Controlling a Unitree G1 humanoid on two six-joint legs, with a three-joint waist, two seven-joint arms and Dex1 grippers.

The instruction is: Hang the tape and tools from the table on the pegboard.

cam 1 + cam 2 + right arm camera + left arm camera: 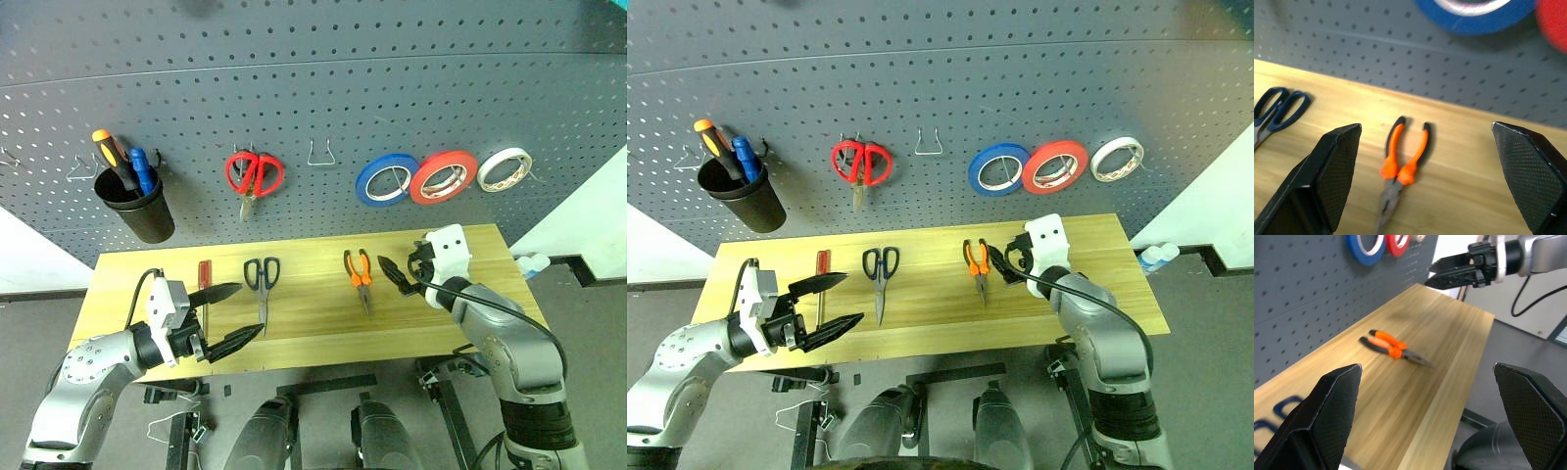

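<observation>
At the lower left of the left eye view, the left gripper is seen with its two black fingers spread wide and nothing held between them. Just above it, on the rectangular tabletop of light yellowish wood, the slim red-handled screwdriver is laid; its shaft is partly covered by the upper finger, so contact cannot be judged. Slightly to the right, near the fingertips but apart from them, the black-handled scissors with steel blades are laid with blades toward the near edge. Further right, the small pliers with orange-and-black handles are placed between the two grippers, nose toward the near edge. Just right of the pliers, the right gripper is held over the table, its jaws released and empty; in the right wrist view the pliers are seen between its fingers, well ahead of them. On the wide dark grey perforated pegboard, at upper right, the bright red tape roll is hung between a blue tape roll and a white tape roll. The hooks behind the rolls are partly hidden.
</observation>
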